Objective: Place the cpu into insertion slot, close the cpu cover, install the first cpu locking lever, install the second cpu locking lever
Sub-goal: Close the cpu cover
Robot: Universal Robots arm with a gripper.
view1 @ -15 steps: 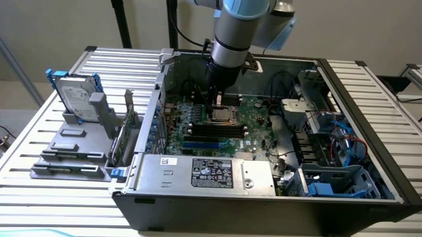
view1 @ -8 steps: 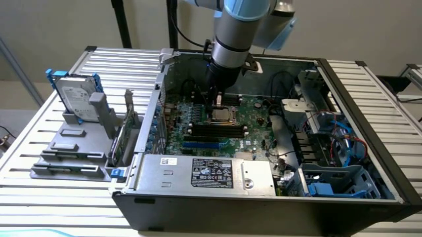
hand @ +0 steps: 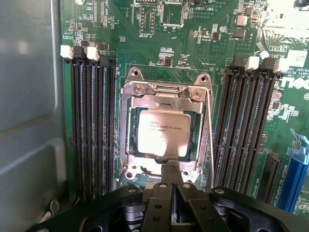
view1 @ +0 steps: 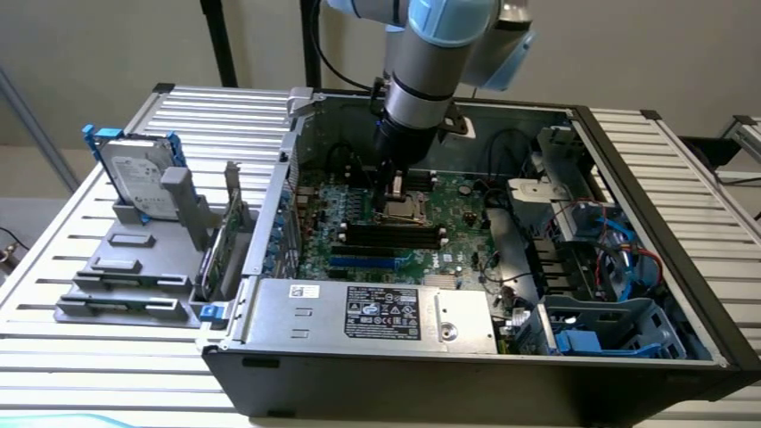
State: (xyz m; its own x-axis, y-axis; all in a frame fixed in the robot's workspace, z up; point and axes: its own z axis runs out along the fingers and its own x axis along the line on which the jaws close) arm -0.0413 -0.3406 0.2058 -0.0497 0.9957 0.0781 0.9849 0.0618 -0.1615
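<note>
The cpu (hand: 161, 133) lies flat in the insertion slot (hand: 131, 140), in the middle of the green board (hand: 193, 48) inside the open computer case (view1: 476, 383) on the bench (view1: 701, 169). The cpu cover (hand: 161, 94) looks down over it, like a frame around the chip. The gripper (hand: 172, 169) has its fingers pressed tight together, holding nothing, and their tip touches the edge of the cover. I think the job now is pushing the cover flat. To do it well, push straight down and slowly, so the tip does not slip onto the chip or the long black slots (hand: 91, 130) beside it. A thin wire lever (hand: 209, 145) runs along one side of the cover, and I cannot tell if it is hooked. The fingers hide the cover's edge under them. In the exterior view the arm (view1: 422, 80) hides much of the slot.
</note>
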